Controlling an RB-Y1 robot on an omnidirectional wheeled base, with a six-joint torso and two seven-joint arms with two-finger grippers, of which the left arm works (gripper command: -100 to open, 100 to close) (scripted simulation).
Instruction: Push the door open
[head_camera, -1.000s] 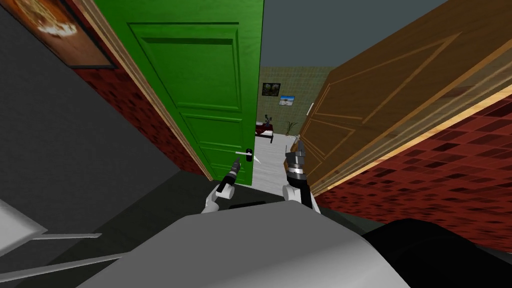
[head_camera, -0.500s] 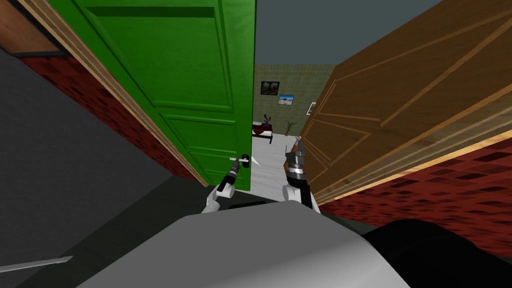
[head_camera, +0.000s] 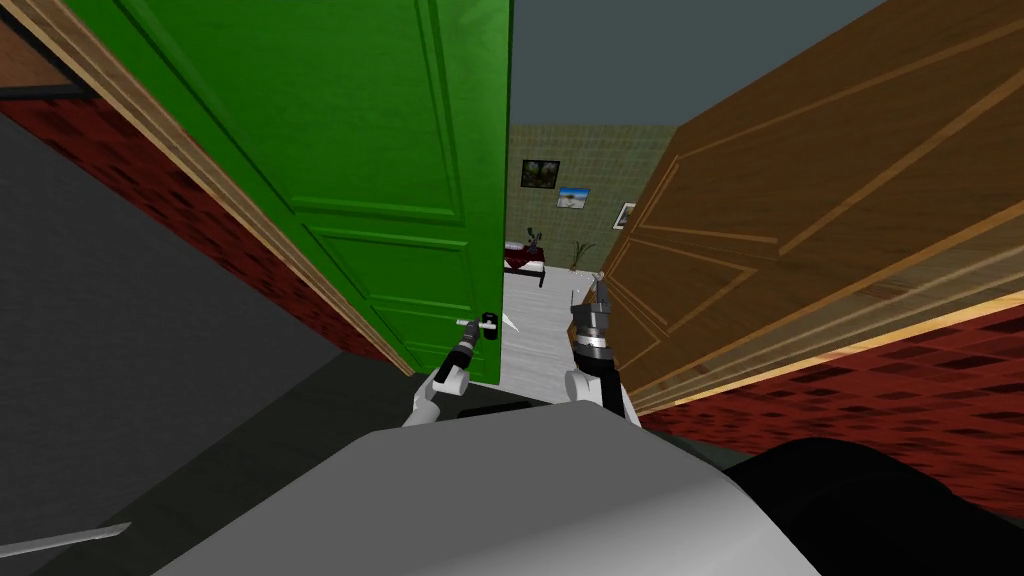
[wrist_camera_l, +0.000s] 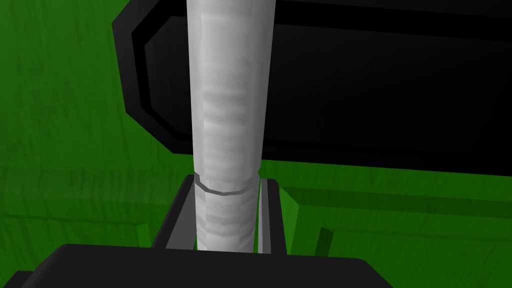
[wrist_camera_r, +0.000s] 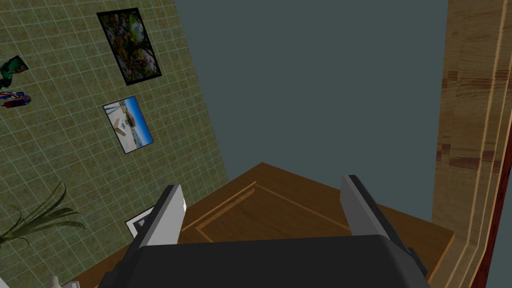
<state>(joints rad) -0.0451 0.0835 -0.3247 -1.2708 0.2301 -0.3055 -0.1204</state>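
Observation:
A green panelled door (head_camera: 400, 150) stands ajar on my left. Its white lever handle (head_camera: 468, 322) sits on a black plate (wrist_camera_l: 375, 90) near the free edge. My left gripper (head_camera: 474, 332) is at that lever. In the left wrist view the white handle (wrist_camera_l: 227, 125) runs up between the gripper's (wrist_camera_l: 228, 181) fingers (wrist_camera_l: 269, 215), which press its two sides, with the green door face (wrist_camera_l: 60, 125) right behind. My right gripper (head_camera: 597, 295) hangs open in the gap between the doors, holding nothing (wrist_camera_r: 261, 182).
A brown wooden door (head_camera: 800, 200) stands open close on the right, near my right arm. Red brick walls (head_camera: 900, 400) flank both doors. Through the gap lie a pale floor (head_camera: 535, 345), a bed with a dark red cover (head_camera: 527, 260), a plant (head_camera: 580, 252) and a tiled wall with pictures (head_camera: 541, 175).
The whole head view has shifted: I have moved closer to the green door. My left gripper's fingers have closed from wide open onto the lever handle. The right arm has kept its pose.

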